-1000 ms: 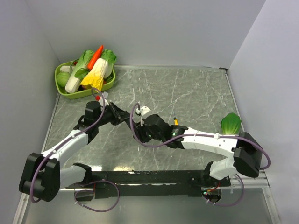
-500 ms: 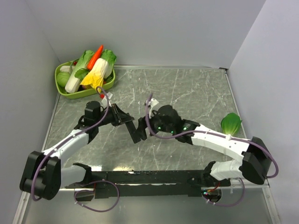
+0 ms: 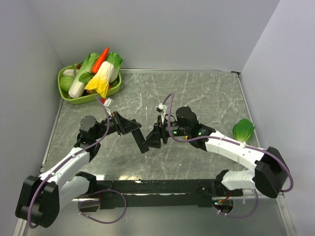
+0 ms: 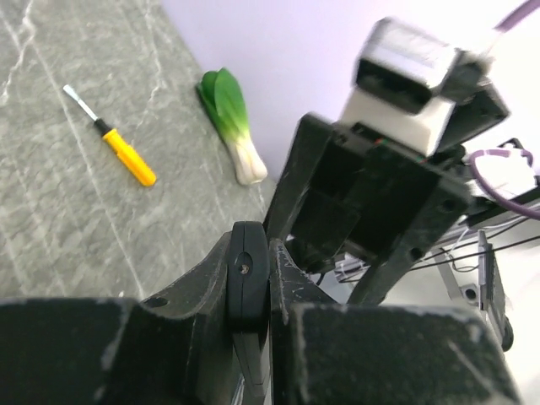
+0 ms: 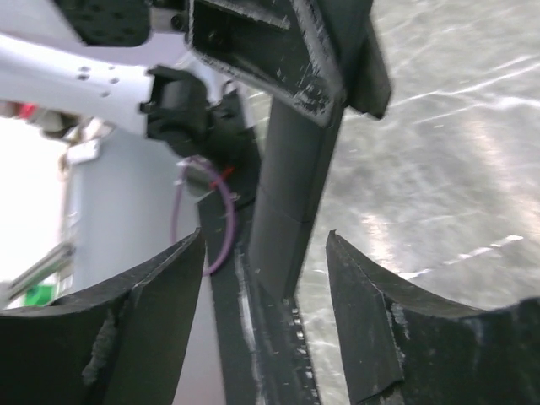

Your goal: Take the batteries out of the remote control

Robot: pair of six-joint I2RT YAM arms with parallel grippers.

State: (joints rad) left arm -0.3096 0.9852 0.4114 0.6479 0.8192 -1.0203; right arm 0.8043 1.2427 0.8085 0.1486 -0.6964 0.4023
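my left hand (image 3: 132, 129) is clenched on the remote control (image 3: 141, 142), pinching one end so the slim black bar slants down toward the centre of the overhead frame, off the counter (image 3: 206, 93). that grip has not budged over the last second. in the left wrist view the remote (image 4: 249, 278) shows end-on, squeezed between the two pads.

the change is on the other side. a second ago my right hand (image 3: 156, 139) was tucked close against the left one; since then it has risen a little and turned to face the bar's free end. its fingers (image 5: 160, 312) have spread and now straddle the remote (image 5: 291, 211) with a gap on each side, so that hand is released and holds nothing. a seam crosses the bar in that view; i cannot tell whether it is the battery cover's edge, and i see no battery anywhere.

i judge this as a re-approach: the right hand is lining up a fresh pinch on the lower section, most likely to slide the cover off. unloading has not started.

further out, the yellow screwdriver (image 4: 114, 143) lies on the counter, with a green leafy vegetable (image 3: 242, 130) at the right edge and a basket of vegetables (image 3: 69, 96) in the upper left corner.
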